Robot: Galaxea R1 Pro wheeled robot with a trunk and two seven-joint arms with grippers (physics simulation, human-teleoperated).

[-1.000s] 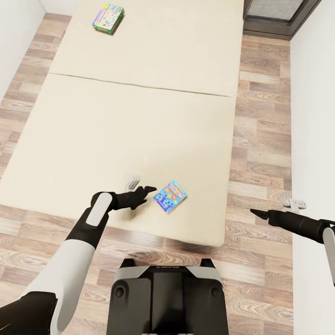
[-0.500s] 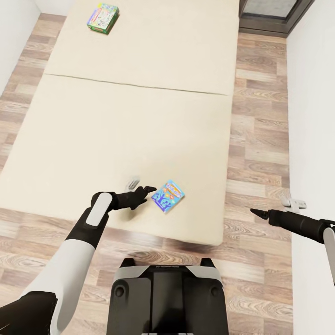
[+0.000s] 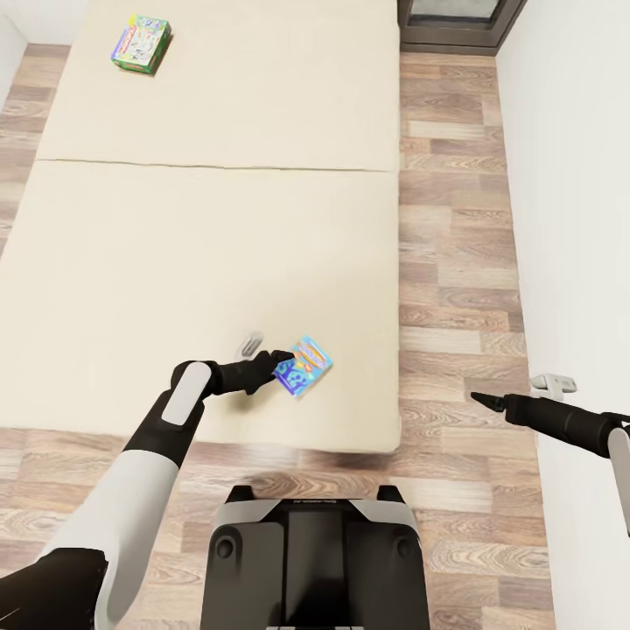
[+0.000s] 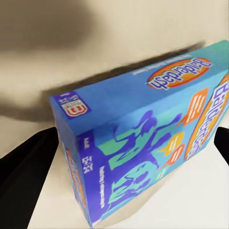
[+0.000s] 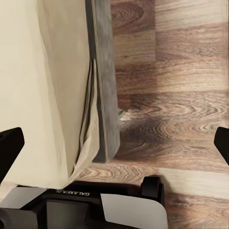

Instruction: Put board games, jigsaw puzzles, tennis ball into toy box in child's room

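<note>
Lower centre of the frame: the left gripper (image 3: 266, 348), fingers spread, reaches the blue board game (image 3: 302, 367) near the bed (image 3: 201, 236) edge. A clumsy nudge could push it onto the floor (image 3: 455, 262).

cream bed (image 3: 201, 219) with a seam across, wood plank floor (image 3: 455, 262), white wall (image 3: 569, 175) at right, dark door frame (image 3: 455, 26) beyond.

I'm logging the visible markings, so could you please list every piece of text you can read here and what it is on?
"GALAXEA": on the robot's white arm cover, trailing characters unclear.
Blue board game: orange logo, side print and corner badge too blurred to read.
Green board game: print too small to read.
</note>
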